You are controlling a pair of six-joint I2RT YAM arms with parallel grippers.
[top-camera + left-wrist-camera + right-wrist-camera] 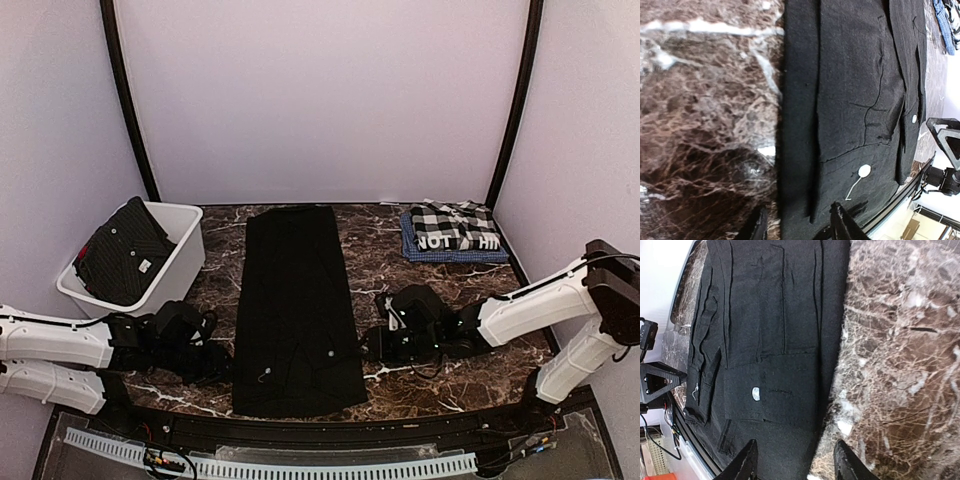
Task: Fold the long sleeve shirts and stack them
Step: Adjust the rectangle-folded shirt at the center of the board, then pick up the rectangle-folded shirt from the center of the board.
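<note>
Shirts, I count four: a plain black cloth shirt [295, 300] folded long on the marble surface [400, 275], a second black shirt [120, 255] in the white plastic bin [186, 258], and a checked black-and-white shirt [455, 232] folded far right on top of a blue checked one. My left end effector [799, 216] and right end effector [795, 446], both spread, straddle the long shirt's opposite edges.

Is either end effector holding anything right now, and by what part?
Nothing is held. The left end effector and right end effector stand open, each straddling a side edge of the black shirt.
</note>
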